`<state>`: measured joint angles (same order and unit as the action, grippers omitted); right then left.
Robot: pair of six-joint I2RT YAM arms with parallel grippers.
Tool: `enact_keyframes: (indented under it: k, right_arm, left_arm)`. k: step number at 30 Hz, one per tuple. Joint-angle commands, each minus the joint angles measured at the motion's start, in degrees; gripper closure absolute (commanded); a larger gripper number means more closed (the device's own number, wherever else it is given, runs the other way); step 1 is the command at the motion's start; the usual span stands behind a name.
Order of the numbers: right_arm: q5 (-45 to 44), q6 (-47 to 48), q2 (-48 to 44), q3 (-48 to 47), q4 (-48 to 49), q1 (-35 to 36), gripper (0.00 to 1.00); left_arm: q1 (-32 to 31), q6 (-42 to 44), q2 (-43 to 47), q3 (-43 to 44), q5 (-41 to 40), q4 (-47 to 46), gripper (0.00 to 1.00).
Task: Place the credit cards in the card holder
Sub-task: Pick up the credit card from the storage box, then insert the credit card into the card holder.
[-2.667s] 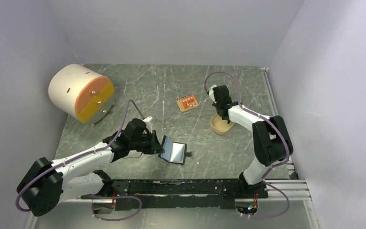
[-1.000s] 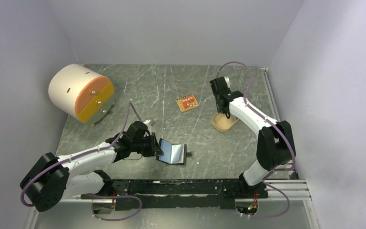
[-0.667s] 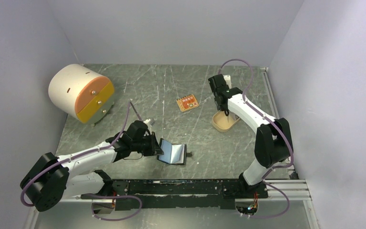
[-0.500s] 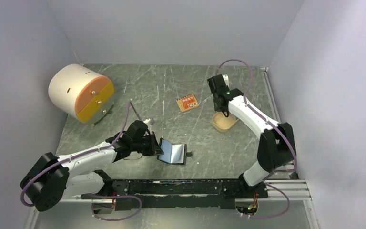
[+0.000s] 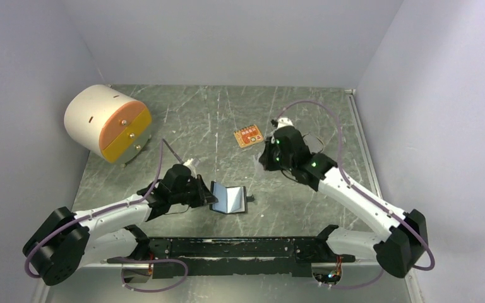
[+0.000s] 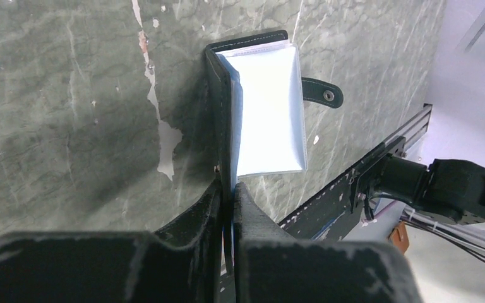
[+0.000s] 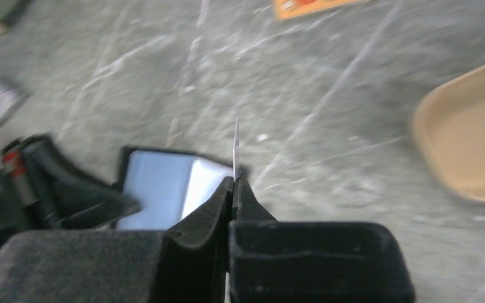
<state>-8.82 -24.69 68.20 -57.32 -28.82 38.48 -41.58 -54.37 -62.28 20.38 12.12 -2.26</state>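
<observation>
Cream drum (image 5: pixel 104 122) with orange and yellow drawer fronts sits well left of and behind the card holder (image 5: pixel 230 199), not involved. Left end effector (image 6: pixel 228 186) is just left of the card holder, clamped tight on the edge of its left cover, which stands roughly upright off the table (image 5: pixel 183 126). The right half lies flat with the glossy bluish pocket face up, snap tab (image 6: pixel 321 93) sticking out on the side away from the grip. My read: left arm is acting as a fixture, pinning the holder so it can't slide and keeping the fold open so the pocket mouth is reachable. Right end effector (image 7: pixel 234 180) hangs above and just right of the card holder, closed on one credit card (image 7: pixel 235 146), seen edge-on as a thin pale line past the tips, aimed toward the holder. Edge-first makes sense for a slot. Card is clear of the holder, so insertion not yet done. Orange board (image 5: pixel 248 136) lies behind the card holder, irrelevant. Tan tray (image 7: pixel 467 139) is off to the holder's right; blurred, can't tell if more cards are in it. Next move needs the card edge lined up with the pocket lip; a tip-pinched card could pivot if it catches.
</observation>
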Motion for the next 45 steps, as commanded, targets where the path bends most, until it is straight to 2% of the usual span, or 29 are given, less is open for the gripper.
enact_keyframes:
  k: [1,5,10,13,24,27,33,42,45]
  right_arm:
    - [14.94,-13.5,-6.48,10.82,16.29,2.88,1.0]
    - [18.87,-24.41,-9.35,23.09,32.48,5.9,1.0]
    - [19.2,-28.24,-5.75,27.78,38.58,8.78,1.0]
    - [16.7,-28.81,-4.2,30.21,41.51,10.19,1.0]
    - [14.83,-29.72,2.13,35.1,48.85,10.3,1.0]
    - [14.81,-31.01,3.42,36.65,52.68,10.3,1.0]
    - [13.62,-31.31,4.62,37.23,55.89,10.26,1.0]
    - [11.68,-30.94,7.02,37.81,59.5,10.11,1.0]
    - [10.89,-30.47,7.96,37.58,59.9,10.04,1.0]
  left_arm:
    - [0.63,-1.62,-1.45,-0.66,3.49,-8.46,0.91]
    - [0.74,-1.17,-2.77,0.07,3.11,-7.18,0.9]
    - [0.75,0.39,-2.26,1.85,-0.31,-0.45,0.67]
    - [0.76,0.24,-1.12,1.15,-0.99,0.52,0.6]
    - [0.71,2.6,-0.84,1.13,-3.13,4.31,0.73]
    - [0.76,3.6,-1.76,1.39,-3.14,4.36,0.8]
    - [0.78,4.32,-3.71,1.73,-3.42,4.6,0.68]
    - [0.77,3.67,-2.49,0.27,-3.51,4.4,0.67]
    - [0.76,3.57,-2.48,0.02,-3.46,4.26,0.73]
